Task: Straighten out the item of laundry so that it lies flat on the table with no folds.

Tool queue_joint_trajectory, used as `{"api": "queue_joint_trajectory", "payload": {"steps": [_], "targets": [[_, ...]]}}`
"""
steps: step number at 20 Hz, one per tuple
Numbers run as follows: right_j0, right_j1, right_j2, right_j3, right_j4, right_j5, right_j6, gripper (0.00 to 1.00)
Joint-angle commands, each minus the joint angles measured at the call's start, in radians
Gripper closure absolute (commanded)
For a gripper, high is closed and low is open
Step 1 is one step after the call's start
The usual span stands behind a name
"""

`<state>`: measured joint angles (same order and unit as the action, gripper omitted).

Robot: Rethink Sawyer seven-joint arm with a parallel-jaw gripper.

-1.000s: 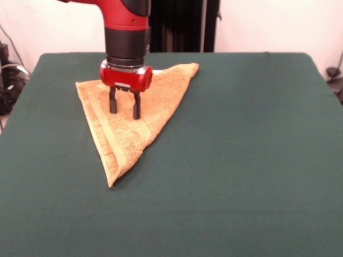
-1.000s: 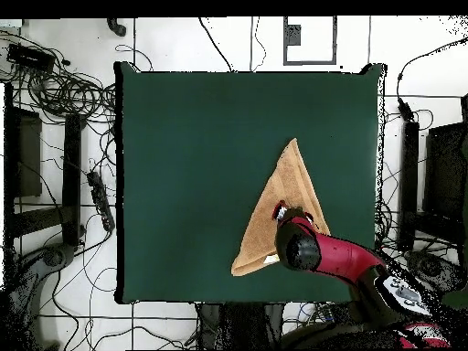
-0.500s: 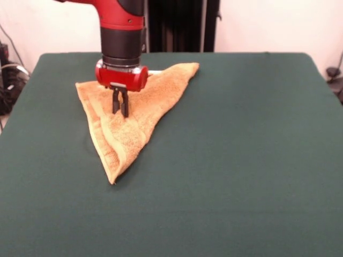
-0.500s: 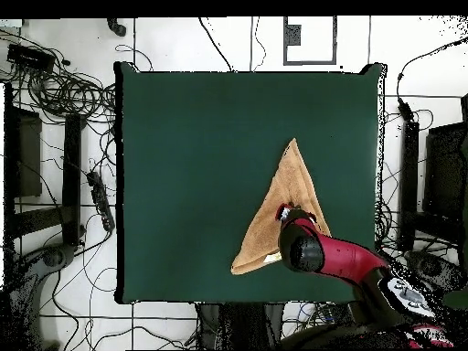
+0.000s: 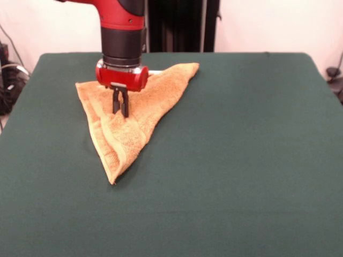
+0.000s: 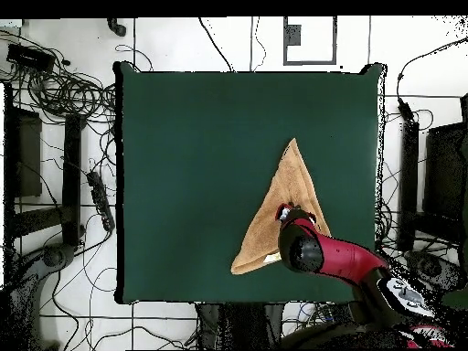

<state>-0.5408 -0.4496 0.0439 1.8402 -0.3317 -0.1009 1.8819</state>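
Tan-orange terry towel (image 5: 128, 115) is seen folded into a triangle on the large dark green felt-topped counter (image 5: 241, 160), not flat. In the front view the triangle's long point is directed toward the near edge, with one corner at the left and another at the upper right close to the far edge. A smoother woven band is seen along the left edge, doubled over by the fold. A bit of white shows at the towel's far edge beside the arm; whether it is a tag cannot be told. In the overhead view the towel (image 6: 279, 210) is placed in the right half of the counter (image 6: 183, 164), near the bottom edge. The red and black arm's fingers (image 5: 120, 104) are drawn close together, tips pressed into the cloth and pinched on a raised bit of towel near the left portion. The gripper (image 6: 285, 214) is mostly hidden under the red wrist in the overhead view.
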Motion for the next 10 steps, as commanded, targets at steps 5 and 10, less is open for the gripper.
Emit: {"api": "queue_joint_trajectory", "payload": {"steps": [5,10], "targets": [[0.096,0.099,0.023,-0.022,0.048,0.006,0.153,1.0],[0.123,-0.019,0.026,0.052,0.087,0.106,0.165,1.0]]}}
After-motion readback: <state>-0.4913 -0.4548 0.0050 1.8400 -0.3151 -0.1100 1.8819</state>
